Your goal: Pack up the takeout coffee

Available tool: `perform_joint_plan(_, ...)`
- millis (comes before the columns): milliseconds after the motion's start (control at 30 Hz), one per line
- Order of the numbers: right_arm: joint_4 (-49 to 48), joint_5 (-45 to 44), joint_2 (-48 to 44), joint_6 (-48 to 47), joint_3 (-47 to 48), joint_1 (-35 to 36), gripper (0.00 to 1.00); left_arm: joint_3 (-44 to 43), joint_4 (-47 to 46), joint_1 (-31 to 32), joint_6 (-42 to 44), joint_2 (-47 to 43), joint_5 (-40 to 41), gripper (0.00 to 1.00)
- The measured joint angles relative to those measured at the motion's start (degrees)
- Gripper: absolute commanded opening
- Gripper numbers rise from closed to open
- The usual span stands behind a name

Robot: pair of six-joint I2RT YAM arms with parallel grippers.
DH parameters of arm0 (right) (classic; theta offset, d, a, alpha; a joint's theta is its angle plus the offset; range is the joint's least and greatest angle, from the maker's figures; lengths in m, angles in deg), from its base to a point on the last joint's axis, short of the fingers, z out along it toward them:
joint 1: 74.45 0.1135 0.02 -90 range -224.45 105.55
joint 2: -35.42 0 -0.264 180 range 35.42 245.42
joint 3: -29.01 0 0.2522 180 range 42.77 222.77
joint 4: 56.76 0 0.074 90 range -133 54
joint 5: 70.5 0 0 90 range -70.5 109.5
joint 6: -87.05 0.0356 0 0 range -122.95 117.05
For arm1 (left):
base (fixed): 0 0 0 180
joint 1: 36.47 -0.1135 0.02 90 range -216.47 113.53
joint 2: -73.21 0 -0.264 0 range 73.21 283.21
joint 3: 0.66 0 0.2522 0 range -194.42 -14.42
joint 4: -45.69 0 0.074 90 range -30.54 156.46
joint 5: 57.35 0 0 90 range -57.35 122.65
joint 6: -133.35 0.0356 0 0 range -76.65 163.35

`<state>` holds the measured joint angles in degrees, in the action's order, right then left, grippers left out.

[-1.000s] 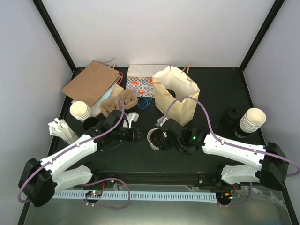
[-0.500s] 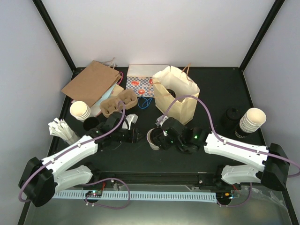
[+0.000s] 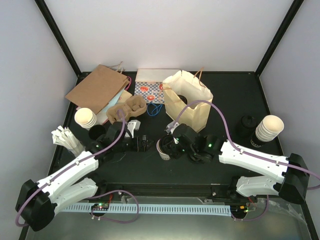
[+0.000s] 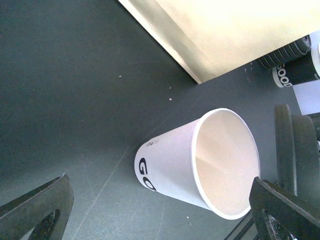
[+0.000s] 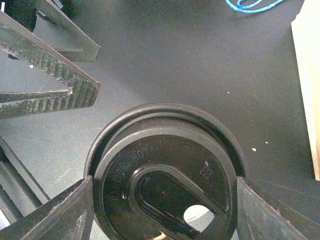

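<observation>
The takeout coffee's cream-white paper cup rests on the black table with no lid on it, "GO" printed on its side. Its open mouth faces the round black lid, which stands right beside the rim. My right gripper is shut on that lid, one finger on each edge. In the top view the cup sits between the two grippers. My left gripper is open, its fingers spread wide and clear of the cup's sides. The cup stands upright.
An open cream paper bag stands just behind the cup. A flat brown bag, a cardboard cup carrier and a patterned box lie at the back left. Stacks of lidless cups and black lids flank the arms.
My left gripper has opened wide and pulled slightly left, away from the cup. The right gripper keeps the lid at the cup and has barely shifted.
</observation>
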<state>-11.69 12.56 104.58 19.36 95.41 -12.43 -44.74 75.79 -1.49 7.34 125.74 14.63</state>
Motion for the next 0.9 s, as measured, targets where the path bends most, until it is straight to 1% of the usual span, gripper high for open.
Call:
perform_joint_plan(167, 0.0, 0.0, 0.1, -0.3, 0.1, 0.0, 0.68, 2.0, -1.9, -0.1, -0.2, -2.7, 0.3, 0.99)
perform_joint_plan(267, 0.0, 0.0, 0.4, -0.5, 0.2, 0.0, 0.67, 4.8, -4.4, -0.1, -0.5, -5.1, 0.5, 0.99)
perform_joint_plan(367, 0.1, 0.1, 1.2, -0.6, 0.9, 0.0, 0.67, 6.6, -6.3, -0.1, -1.1, -5.5, 0.4, 0.98)
perform_joint_plan(467, 0.2, 0.0, 2.5, -0.8, 1.7, 0.0, 0.67, 6.7, -7.9, -0.1, -1.2, -3.5, -1.1, 0.95)
perform_joint_plan(667, 0.2, 0.0, 4.1, -1.0, 2.1, 0.0, 0.67, 5.9, -8.8, -0.1, -1.5, 3.2, -4.1, 0.85)
perform_joint_plan(900, 0.7, 0.0, 5.8, -1.0, 2.6, 0.0, 0.67, 5.9, -9.8, -0.2, -2.4, 4.2, -4.5, 0.78)
